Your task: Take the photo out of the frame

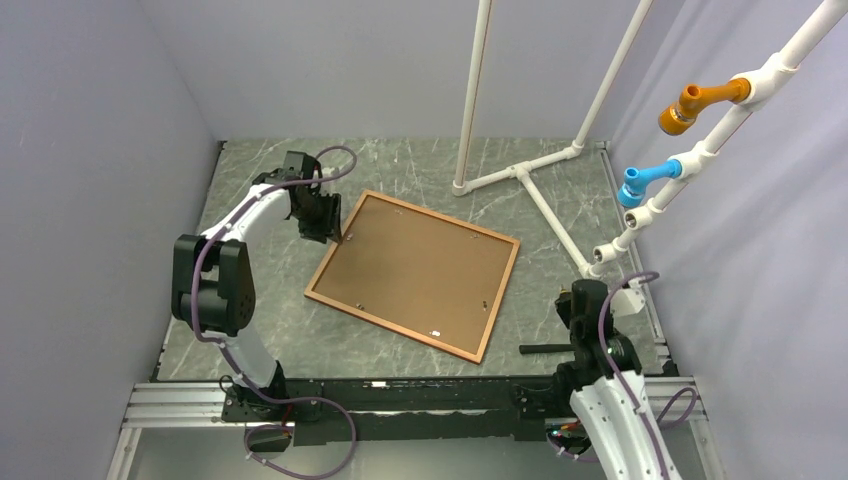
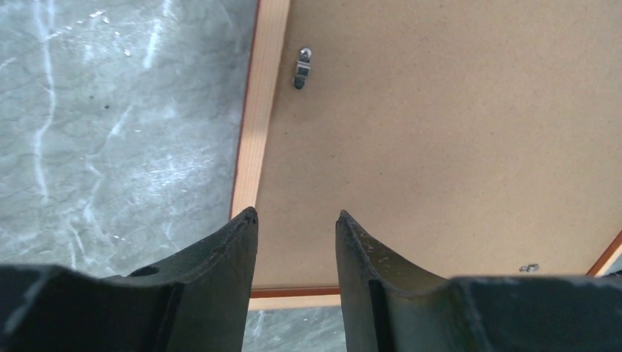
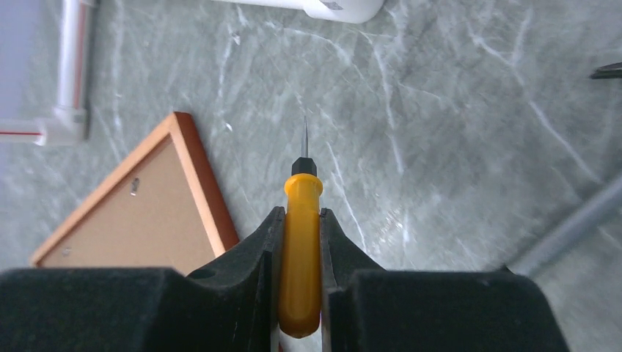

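Grey marbled table [image 1: 420, 165] carries the frame [image 1: 390, 326], which lies face down near the middle, at an angle. The photo [image 1: 415, 270] sits inside it, with only its brown board back showing and the printed side hidden.

The left gripper [image 2: 297, 216] hangs by the middle of the frame's left side, jaws partly apart with nothing between them. The right gripper [image 3: 299, 213] is off to the right, clear of the frame, clamped on a yellow-handled screwdriver [image 3: 302, 192] whose thin tip points at bare table.

The small metal clips [image 2: 301, 67] along the edges look turned inward over the board. Lifting the board while any clip overlaps it would probably drag the whole frame along or bend the board. The narrow tip could also skid off so small a clip and gouge the backing, or shove the unpinned frame across the smooth stone.
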Available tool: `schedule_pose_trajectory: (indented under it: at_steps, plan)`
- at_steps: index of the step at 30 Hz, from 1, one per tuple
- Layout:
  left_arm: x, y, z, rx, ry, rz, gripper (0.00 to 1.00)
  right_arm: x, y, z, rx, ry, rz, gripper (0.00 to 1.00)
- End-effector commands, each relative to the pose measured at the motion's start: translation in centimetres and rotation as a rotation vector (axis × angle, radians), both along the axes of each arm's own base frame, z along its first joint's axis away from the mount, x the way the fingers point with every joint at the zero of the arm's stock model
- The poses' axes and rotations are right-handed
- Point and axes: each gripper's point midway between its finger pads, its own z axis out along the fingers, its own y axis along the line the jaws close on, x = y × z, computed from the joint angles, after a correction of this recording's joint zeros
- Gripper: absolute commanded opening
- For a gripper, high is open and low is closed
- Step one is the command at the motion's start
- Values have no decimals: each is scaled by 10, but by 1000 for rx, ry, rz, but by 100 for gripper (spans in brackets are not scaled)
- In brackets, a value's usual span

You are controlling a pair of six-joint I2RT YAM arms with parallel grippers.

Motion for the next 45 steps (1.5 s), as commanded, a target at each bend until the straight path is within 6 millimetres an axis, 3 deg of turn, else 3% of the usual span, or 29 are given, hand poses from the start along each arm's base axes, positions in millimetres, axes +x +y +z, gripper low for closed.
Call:
schedule_pose_trajectory:
  at_steps: [1, 5, 11, 15, 22, 26, 32, 36, 39, 42, 45]
  plan:
    - [-2, -15, 16, -68, -45, -37, 47, 29, 6, 14, 121, -279, -34, 0]
    - [-3, -16, 16, -75, -46, -41, 46, 20, -7, -9, 151, -258, -152, 0]
    - [-4, -21, 20, -99, -56, -53, 46, 3, -30, -17, 35, -162, -235, 6]
    - [-4, -25, 21, -112, -52, -62, 46, 1, -27, -21, 41, -106, -222, 24]
    - [-4, -24, 25, -112, -61, -63, 46, -6, -24, -33, 57, -11, -235, 40]
    - [-4, -25, 26, -117, -65, -67, 46, -9, -26, -29, 56, 9, -258, 48]
    - [-5, -29, 33, -142, -86, -83, 47, 10, -21, 10, -56, -6, -76, 59]
    - [-5, -33, 45, -174, -138, -100, 50, 33, 14, 25, -94, 22, 237, 63]
    - [-6, -37, 56, -198, -183, -112, 51, 41, 55, 35, -119, 19, 494, 68]
    - [-8, -40, 65, -219, -219, -123, 52, 37, 109, 51, -184, -2, 758, 73]
    - [-14, -45, 75, -246, -265, -156, 53, 17, 178, 57, -212, -46, 1084, 75]
